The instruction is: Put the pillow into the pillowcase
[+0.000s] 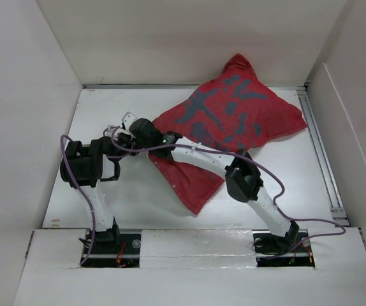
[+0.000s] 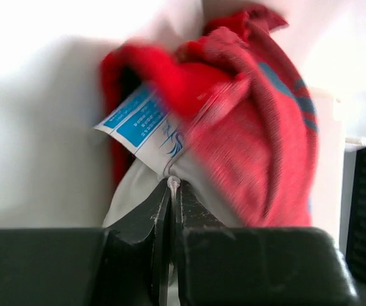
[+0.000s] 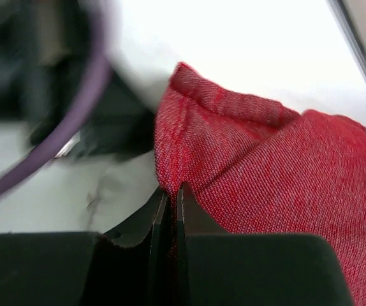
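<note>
I am at the last bit of the job, I think. The big red cloth pillowcase (image 1: 234, 115) with grey-blue marks lies fat and full on the far right part of the flat white table (image 1: 138, 204). So I judge that the plump white pillow (image 2: 127, 191) is almost all inside it. Only one end of the pillow peeks out, at the open mouth on the left side of the pillowcase, near the middle of the table. A small white-and-blue tag (image 2: 138, 121) sits on that end, with red cloth bunched around it. My left gripper (image 2: 172, 185) has its two black fingers pressed together, and it pinches the white edge of the pillow just under the tag. My right gripper (image 3: 171, 190) reaches across from the near right. Its fingers are pressed together too, and they pinch the red edge of the pillowcase right beside the left one. Next I need to pull the red edge to the left, over the white end, while the left gripper pushes that end in and then lets go. If I pull too hard, the cloth may slip out. I count one pillow, one pillowcase, one tag, two arms and two grippers.
</note>
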You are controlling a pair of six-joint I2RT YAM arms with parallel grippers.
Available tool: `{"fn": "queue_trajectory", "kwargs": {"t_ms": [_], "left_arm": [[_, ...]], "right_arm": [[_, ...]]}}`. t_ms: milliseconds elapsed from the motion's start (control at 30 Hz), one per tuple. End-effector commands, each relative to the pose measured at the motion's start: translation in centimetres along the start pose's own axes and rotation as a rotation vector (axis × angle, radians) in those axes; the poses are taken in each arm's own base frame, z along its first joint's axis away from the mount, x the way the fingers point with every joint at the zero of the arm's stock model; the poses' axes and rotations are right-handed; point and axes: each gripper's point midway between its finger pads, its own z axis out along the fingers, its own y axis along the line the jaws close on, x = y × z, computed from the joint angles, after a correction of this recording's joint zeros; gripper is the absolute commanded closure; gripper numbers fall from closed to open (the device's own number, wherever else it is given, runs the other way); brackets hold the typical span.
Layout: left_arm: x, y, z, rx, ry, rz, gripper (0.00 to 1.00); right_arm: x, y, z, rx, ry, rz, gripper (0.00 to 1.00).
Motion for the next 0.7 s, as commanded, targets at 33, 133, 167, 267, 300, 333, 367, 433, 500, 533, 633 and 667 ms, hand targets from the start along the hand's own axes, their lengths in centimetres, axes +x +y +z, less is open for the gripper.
{"fn": "queue_trajectory", "kwargs": {"t_ms": [33, 133, 167, 267, 300, 333, 367, 433, 500, 533, 633, 667], "left_arm": [[1.9, -18.6, -4.9, 0.743, -0.015, 0.647, 1.0], [2.3, -21.7, -5.8, 0.818, -0.044, 0.691, 1.0], [3.2, -22.4, -5.8, 0.84, -0.033, 0.689, 1.0], [4.7, -26.2, -8.0, 0.942, -0.093, 0.726, 1.0], [5.3, -27.0, -8.6, 0.967, -0.095, 0.748, 1.0], [5.3, -27.9, -9.2, 0.989, -0.142, 0.74, 1.0], [5.7, -27.8, -9.6, 0.99, -0.159, 0.737, 1.0], [6.1, -29.1, -10.9, 1.027, -0.209, 0.725, 1.0], [6.6, -29.4, -11.1, 1.04, -0.195, 0.716, 1.0], [7.0, -30.1, -11.9, 1.062, -0.183, 0.702, 1.0], [7.6, -32.0, -13.4, 1.115, -0.183, 0.715, 1.0], [7.3, -33.0, -13.4, 1.086, -0.202, 0.716, 1.0]], "right_arm": [[-5.9, 1.9, -6.6, -0.263, -0.186, -0.02, 1.0], [-10.5, 2.9, -13.0, -0.554, -0.35, 0.007, 1.0], [-12.2, 2.7, -15.3, -0.608, -0.404, 0.016, 1.0], [-16.3, 3.5, -22.0, -0.841, -0.531, 0.033, 1.0], [-17.3, 2.8, -23.3, -0.838, -0.561, 0.049, 1.0], [-18.3, 2.4, -24.9, -0.888, -0.609, 0.062, 1.0], [-18.3, 3.3, -27.0, -1.02, -0.647, 0.052, 1.0], [-20.4, 3.1, -31.5, -1.155, -0.779, 0.093, 1.0], [-20.0, 3.7, -32.8, -1.241, -0.787, 0.1, 1.0], [-20.8, 3.0, -33.4, -1.22, -0.816, 0.1, 1.0], [-21.7, 0.1, -30.4, -1.113, -0.796, 0.152, 1.0], [-22.1, -0.9, -29.8, -1.104, -0.794, 0.188, 1.0]]}}
